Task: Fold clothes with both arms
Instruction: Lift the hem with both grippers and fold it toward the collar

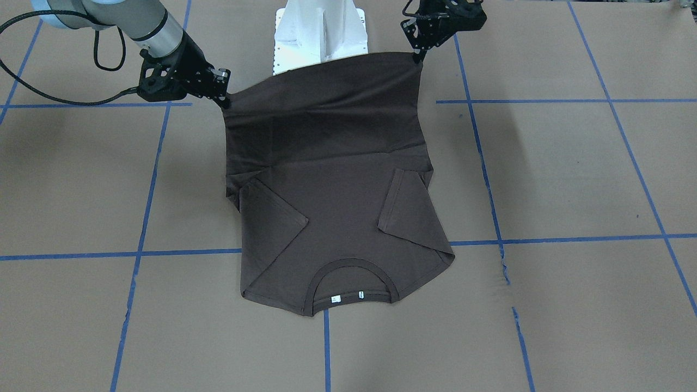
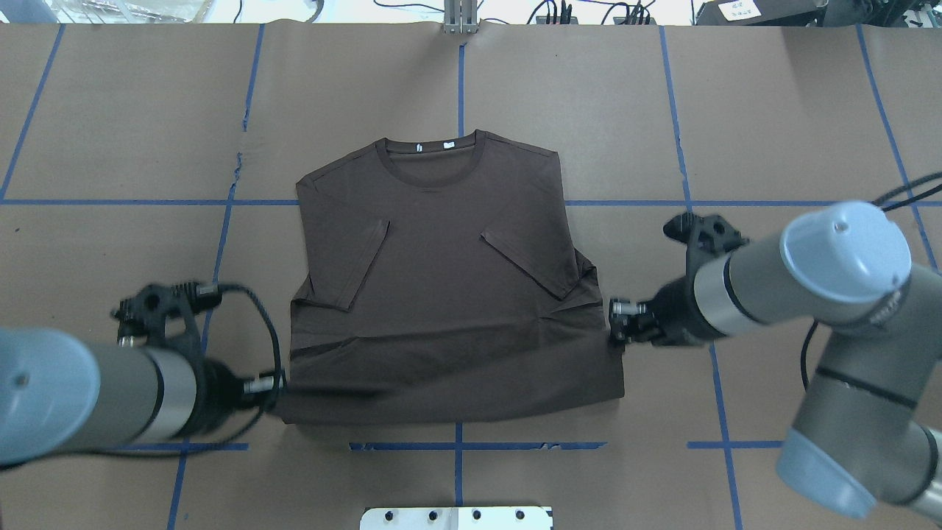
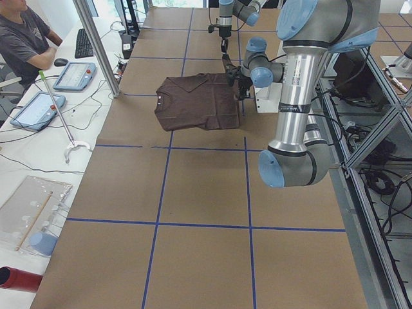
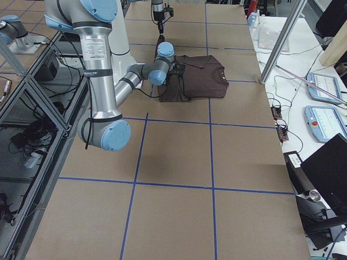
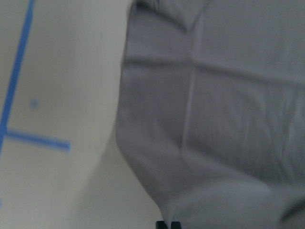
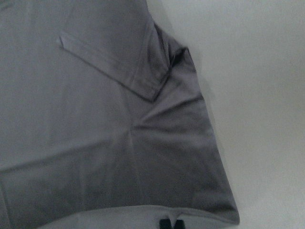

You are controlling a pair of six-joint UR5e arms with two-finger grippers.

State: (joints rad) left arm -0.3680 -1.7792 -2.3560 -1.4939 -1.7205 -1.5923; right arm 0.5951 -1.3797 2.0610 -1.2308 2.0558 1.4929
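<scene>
One T-shirt is lying on a blue-taped brown table; the left gripper at eight o'clock and the right gripper at three are clamping its hem.

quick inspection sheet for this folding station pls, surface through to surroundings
surface: brown paper table with a blue tape grid
job's things: T-shirt, sleeves folded in, collar end flat, hem end raised off the table
clutter: nothing seen
grippers: left gripper and right gripper each pinch a hem corner
cables: black cable loops beside the left gripper
surroundings: person seated at a side bench with tablets
</scene>
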